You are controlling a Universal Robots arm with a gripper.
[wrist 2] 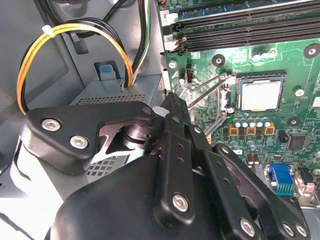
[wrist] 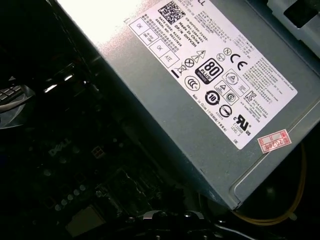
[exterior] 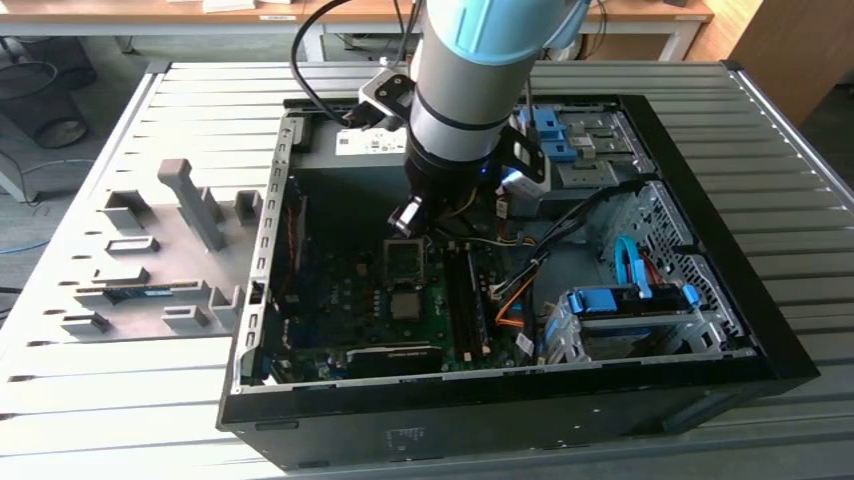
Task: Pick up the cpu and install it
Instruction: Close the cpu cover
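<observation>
The cpu (exterior: 404, 303) lies flat in its socket on the green motherboard (exterior: 334, 300), its silver-grey face (wrist 2: 260, 95) up. The socket's metal frame and lever (wrist 2: 212, 92) stand swung open on the side towards my gripper. In the exterior view my gripper (exterior: 407, 217) hangs inside the open computer case, just beyond the raised frame (exterior: 404, 262) and a short way from the chip. In the second wrist view its black fingers meet at the tip (wrist 2: 168, 104), shut and holding nothing, next to the motherboard's edge.
The grey power supply (wrist: 200, 100) lies right under the wrist, with yellow cables (wrist 2: 75, 30) looping off it. Black memory slots (wrist 2: 240, 30) run beside the socket. A drive cage with blue parts (exterior: 627, 300) fills the case's side at the exterior view's right. A grey fixture (exterior: 147, 260) sits outside the case.
</observation>
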